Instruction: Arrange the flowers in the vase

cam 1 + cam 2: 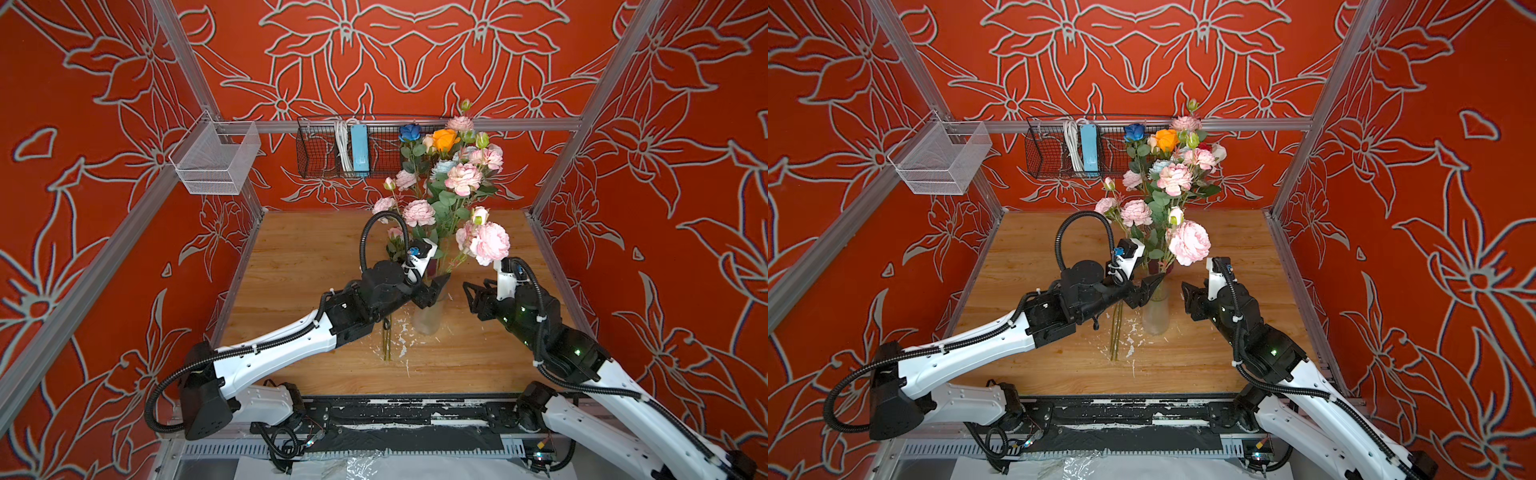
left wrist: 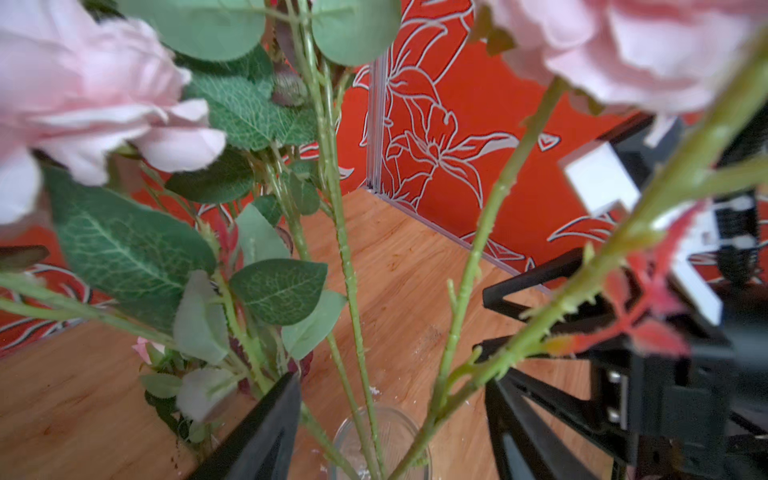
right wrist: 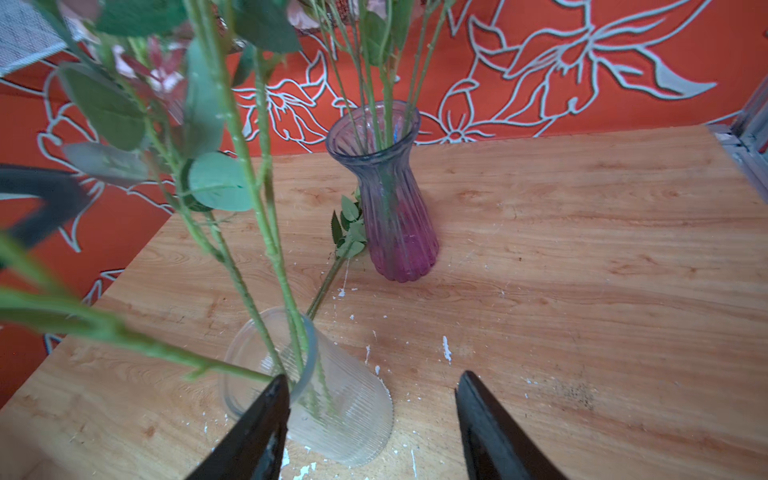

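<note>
- Fingers (image 2: 270, 428) of the left gripper (image 1: 436, 291) stand wide apart at the mouth of the clear vase (image 1: 428, 320). Stems of the flowers (image 1: 463, 178) rise between them, pinched by neither.
- Loose stems (image 1: 386, 340) lie flat on the table (image 1: 311, 249), just left of that vase.
- Most flowers stand bunched in the clear vase and in the purple vase (image 3: 395, 216) behind it.
- This looks like a release: draw the left fingers back level, without snagging a stem, so the vase does not tip.
- Right gripper (image 1: 468, 297) hangs near the clear vase's right side, fingers spread, holding nothing.
</note>
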